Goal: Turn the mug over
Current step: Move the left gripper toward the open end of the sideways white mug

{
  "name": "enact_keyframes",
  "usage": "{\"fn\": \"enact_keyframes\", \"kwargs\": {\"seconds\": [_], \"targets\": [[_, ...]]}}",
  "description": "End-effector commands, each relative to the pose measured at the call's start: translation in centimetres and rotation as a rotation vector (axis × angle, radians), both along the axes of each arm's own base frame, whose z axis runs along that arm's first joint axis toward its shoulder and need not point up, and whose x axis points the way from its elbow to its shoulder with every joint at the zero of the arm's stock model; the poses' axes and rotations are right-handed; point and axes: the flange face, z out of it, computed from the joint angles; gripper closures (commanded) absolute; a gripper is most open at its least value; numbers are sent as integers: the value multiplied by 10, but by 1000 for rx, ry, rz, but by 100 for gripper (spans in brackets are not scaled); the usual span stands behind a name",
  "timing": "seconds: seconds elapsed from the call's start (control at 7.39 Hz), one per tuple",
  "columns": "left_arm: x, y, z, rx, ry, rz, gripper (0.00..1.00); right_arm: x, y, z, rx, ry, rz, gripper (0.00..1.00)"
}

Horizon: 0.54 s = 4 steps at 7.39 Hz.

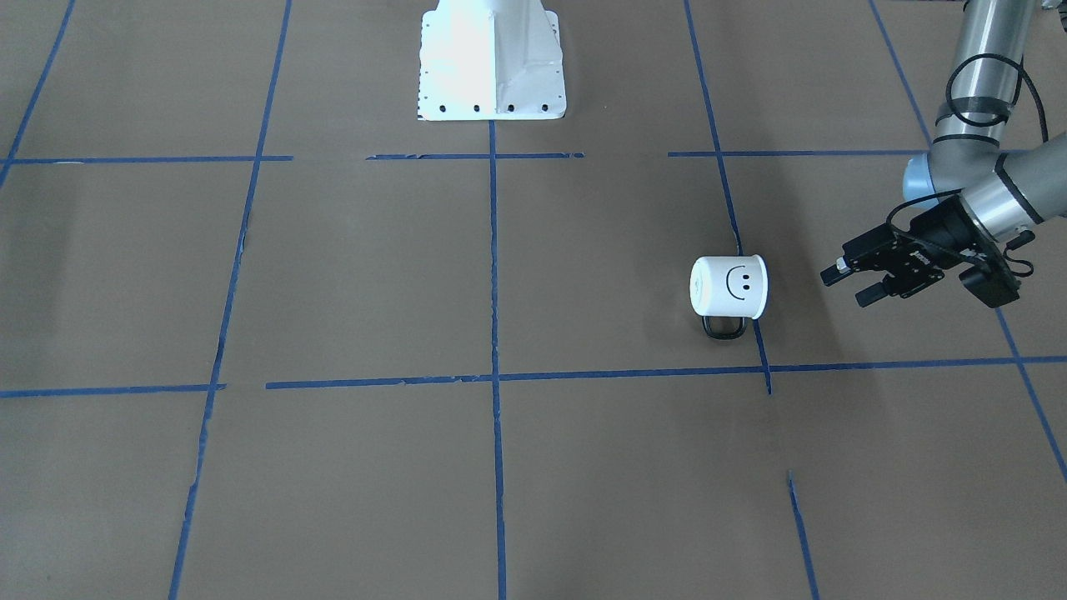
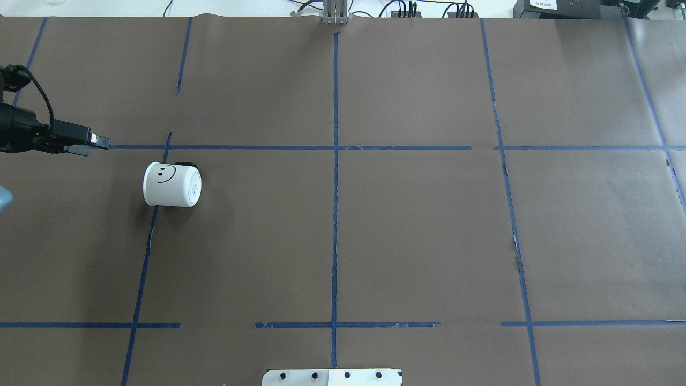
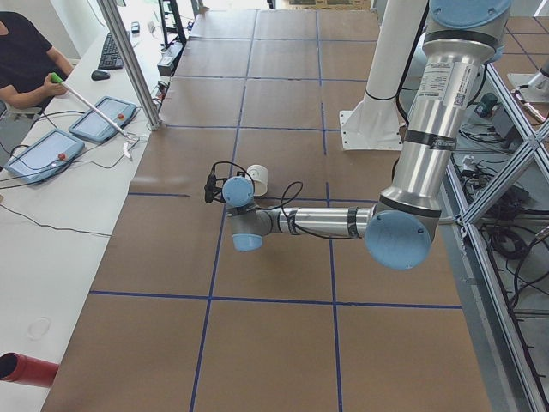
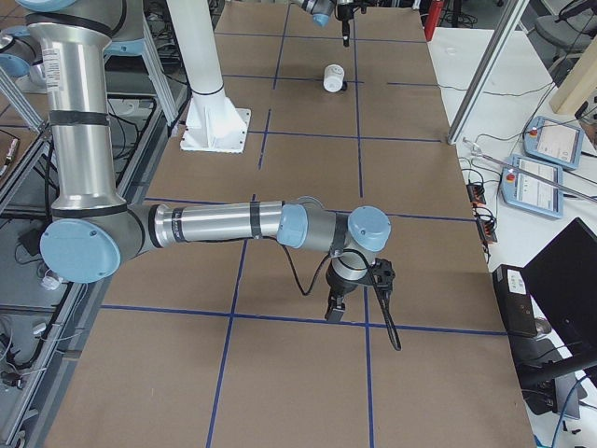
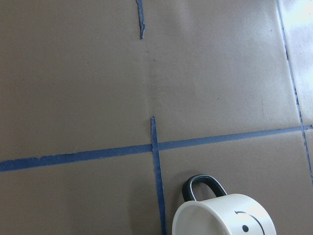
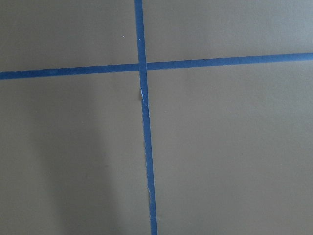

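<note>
The white mug (image 1: 728, 287) with a black smiley face lies on its side on the brown table. Its black loop handle (image 1: 723, 327) rests against the table, on the side away from the robot. It also shows in the overhead view (image 2: 171, 185) and in the left wrist view (image 5: 222, 215), with its mouth turned towards my left gripper. My left gripper (image 1: 846, 283) is open and empty. It hovers at a steep downward slant a short way to the mug's side, apart from it (image 2: 95, 146). My right gripper (image 4: 333, 308) shows only in the exterior right view, far from the mug, pointing down at the table. I cannot tell whether it is open or shut.
Blue tape lines (image 1: 493, 377) divide the brown table into squares. The white robot pedestal (image 1: 492, 62) stands at the robot's edge of the table. An operator (image 3: 26, 60) and control tablets (image 3: 39, 154) are beyond the table's far edge.
</note>
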Motion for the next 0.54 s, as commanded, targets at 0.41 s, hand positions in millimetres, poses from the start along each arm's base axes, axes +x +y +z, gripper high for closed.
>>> {"fn": "enact_keyframes", "kwargs": {"seconds": [0.41], "targets": [[37,26,0,-124,143,-43,0,0,1,1,-2,0,0,0]]}}
